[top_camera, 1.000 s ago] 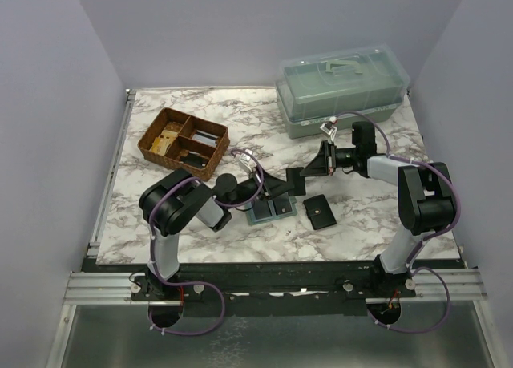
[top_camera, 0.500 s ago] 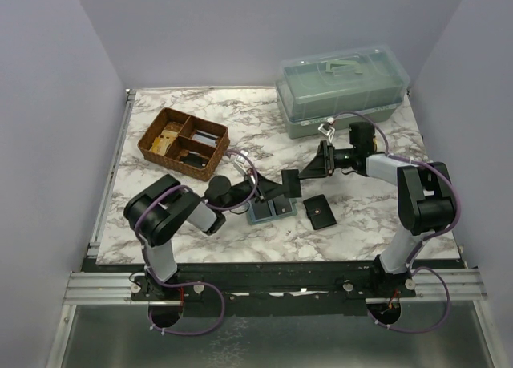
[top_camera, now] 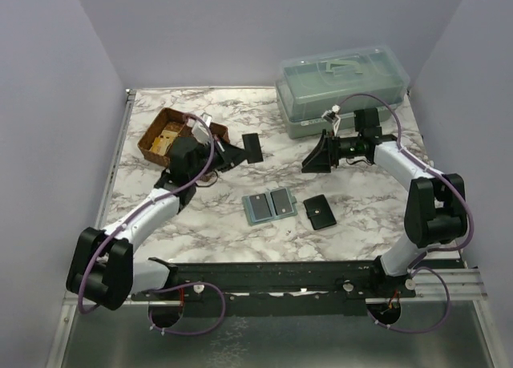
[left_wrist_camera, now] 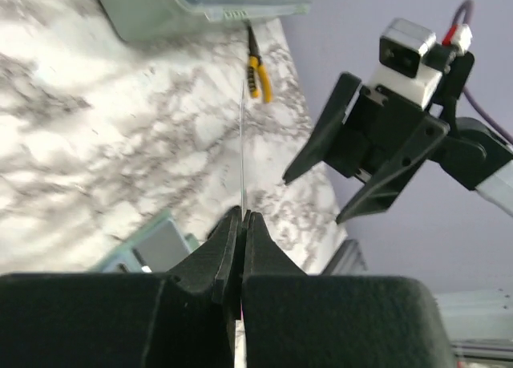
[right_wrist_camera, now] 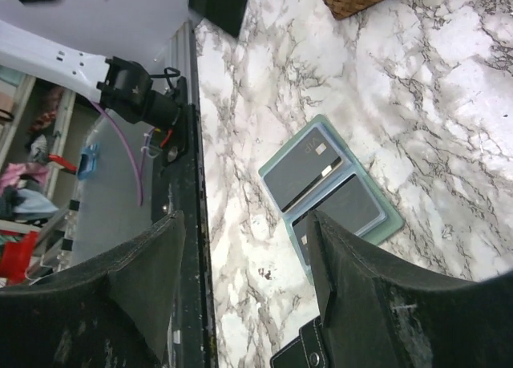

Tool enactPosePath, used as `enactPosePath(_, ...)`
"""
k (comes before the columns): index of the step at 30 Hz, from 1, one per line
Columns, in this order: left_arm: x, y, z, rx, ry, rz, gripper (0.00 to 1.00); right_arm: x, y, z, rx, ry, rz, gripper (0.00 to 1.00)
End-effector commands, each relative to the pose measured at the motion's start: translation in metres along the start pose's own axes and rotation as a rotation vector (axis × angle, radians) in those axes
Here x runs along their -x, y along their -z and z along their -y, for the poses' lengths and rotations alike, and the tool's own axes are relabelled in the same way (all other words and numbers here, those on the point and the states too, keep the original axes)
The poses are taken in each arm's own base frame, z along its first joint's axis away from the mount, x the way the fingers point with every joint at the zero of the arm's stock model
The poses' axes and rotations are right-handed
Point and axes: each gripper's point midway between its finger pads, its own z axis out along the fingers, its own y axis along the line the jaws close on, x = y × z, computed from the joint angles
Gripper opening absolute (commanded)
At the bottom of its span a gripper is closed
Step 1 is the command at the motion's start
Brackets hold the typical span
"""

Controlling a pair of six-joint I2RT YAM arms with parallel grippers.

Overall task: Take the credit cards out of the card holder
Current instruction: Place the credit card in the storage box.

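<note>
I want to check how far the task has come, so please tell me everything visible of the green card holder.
The card holder is a small sage-green folding wallet, of a smooth, leather-like look. It lies open and flat on the marble table, between the two arms. Each half shows a dark grey rectangle, probably a card. Nothing but the table touches it. A black wallet lies close beside it, apart.

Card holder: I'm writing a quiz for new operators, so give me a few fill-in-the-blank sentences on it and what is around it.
1. The card holder lies ___, not folded shut, on the table, with two cards showing inside.
2. The left gripper is ___ on a dark card held in the air.
3. In the top view, the black wallet lies on the card holder's ___ side.

Missing words: open; shut; right.
</note>
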Motion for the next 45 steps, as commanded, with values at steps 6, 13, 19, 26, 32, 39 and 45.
enactPosePath(6,0.053,0.038,-0.052,0.3,-0.157,-0.214,0.0,-0.014,0.009,-0.004,-0.092,0.148,-0.073,0.68)
enactPosePath(13,0.101,0.058,-0.072,0.431,-0.148,-0.105,0.0,-0.036,0.014,-0.011,-0.109,0.188,-0.098,0.68)
enactPosePath(19,0.109,0.075,-0.092,0.539,-0.089,-0.019,0.0,-0.037,0.014,-0.006,-0.119,0.191,-0.106,0.68)
enactPosePath(26,0.121,0.09,-0.098,0.528,0.092,0.195,0.0,-0.041,0.014,-0.002,-0.126,0.196,-0.117,0.68)
enactPosePath(32,0.131,0.1,-0.098,0.509,0.243,0.38,0.0,-0.047,0.017,0.002,-0.14,0.203,-0.127,0.68)
enactPosePath(39,0.146,0.106,-0.096,0.487,0.326,0.506,0.0,-0.054,0.028,0.011,-0.158,0.208,-0.101,0.68)
enactPosePath(45,0.155,0.106,-0.108,0.444,0.358,0.619,0.0,-0.061,0.03,0.019,-0.179,0.179,-0.132,0.67)
